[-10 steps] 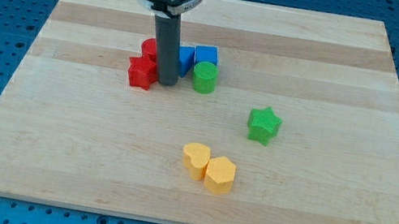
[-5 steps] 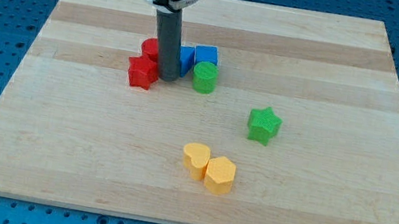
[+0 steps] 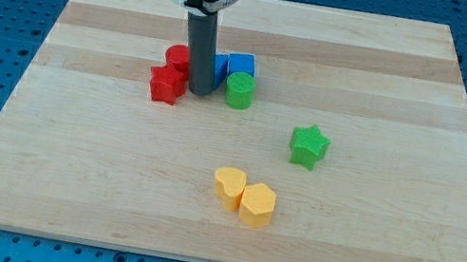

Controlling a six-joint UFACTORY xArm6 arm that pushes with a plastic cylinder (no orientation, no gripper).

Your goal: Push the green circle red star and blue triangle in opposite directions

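Observation:
My tip (image 3: 200,92) stands in a cluster at the board's upper middle. The red star (image 3: 165,84) lies just left of the tip, touching or nearly touching the rod. A blue block (image 3: 217,68), partly hidden behind the rod, is probably the blue triangle. The green circle (image 3: 240,91) sits to the tip's right, a small gap away.
A red block (image 3: 176,56) sits behind the red star and a blue cube (image 3: 241,65) behind the green circle. A green star (image 3: 309,146) lies to the right. A yellow heart (image 3: 228,186) and a yellow hexagon (image 3: 257,204) touch at the lower middle. The wooden board (image 3: 61,178) rests on a blue perforated table.
My tip has moved slightly right and up the view, in between the red star and the blue block. The blocks have barely shifted.

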